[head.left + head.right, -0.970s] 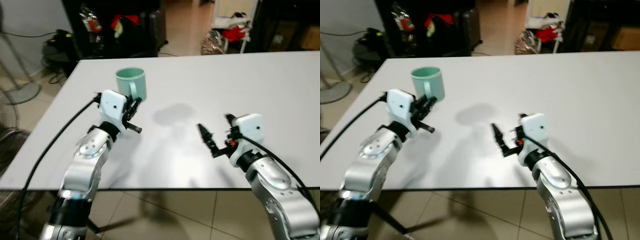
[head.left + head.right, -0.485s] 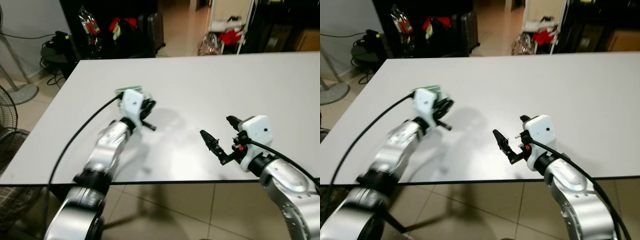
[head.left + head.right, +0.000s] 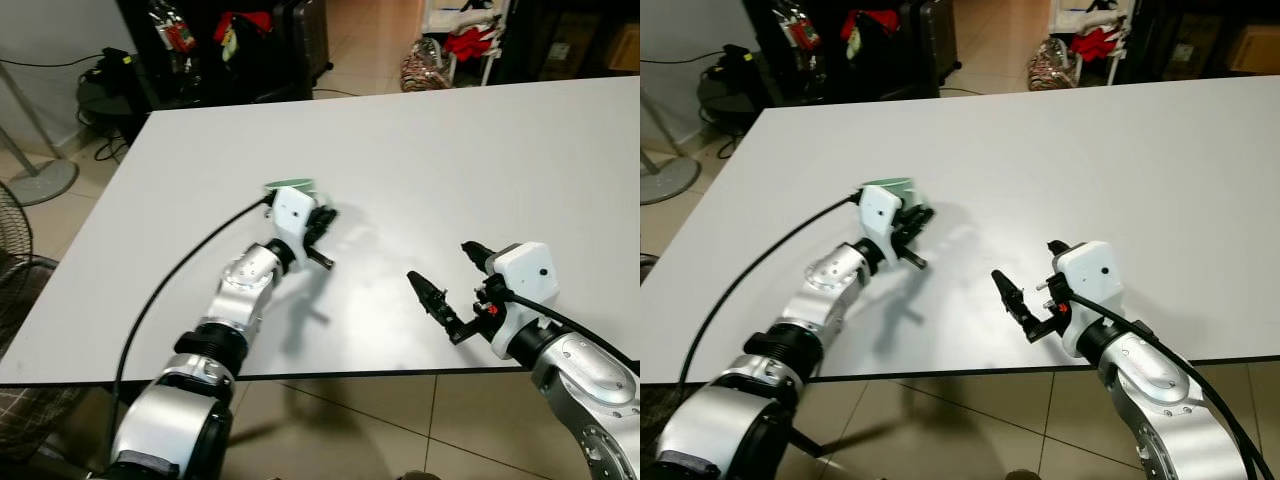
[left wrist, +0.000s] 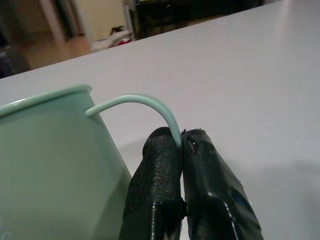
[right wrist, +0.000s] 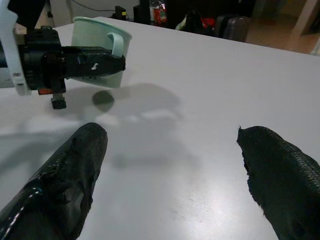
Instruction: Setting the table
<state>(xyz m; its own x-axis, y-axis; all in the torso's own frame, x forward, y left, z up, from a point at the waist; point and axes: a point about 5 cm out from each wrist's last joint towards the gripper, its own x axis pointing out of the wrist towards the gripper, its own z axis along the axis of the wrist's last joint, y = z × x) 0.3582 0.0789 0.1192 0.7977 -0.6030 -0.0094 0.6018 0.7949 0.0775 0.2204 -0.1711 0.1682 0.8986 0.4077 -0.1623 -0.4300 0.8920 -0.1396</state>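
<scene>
A mint-green metal mug (image 4: 50,165) is held by its thin handle (image 4: 150,102), with my left gripper (image 4: 180,142) shut on it. In the eye views the mug (image 3: 290,186) peeks out behind the white wrist housing, left of the middle of the white table (image 3: 480,160), with the left gripper (image 3: 322,218) beside it. I cannot tell whether the mug touches the tabletop. The right gripper (image 3: 443,267) hovers open near the table's front edge, to the right of the mug, nothing between its fingers. In the right wrist view the mug (image 5: 97,50) lies beyond the open right gripper (image 5: 169,132).
The table's front edge (image 3: 330,375) runs just below both arms, with tiled floor beneath. Beyond the far edge stand dark furniture and bags (image 3: 230,40). A fan (image 3: 15,250) stands off the table's left side. A black cable (image 3: 170,290) trails along my left arm.
My left arm has stretched out, carrying the mug further in toward the table's middle and lower. The right gripper has stayed open in about the same place. The camera has shifted.
</scene>
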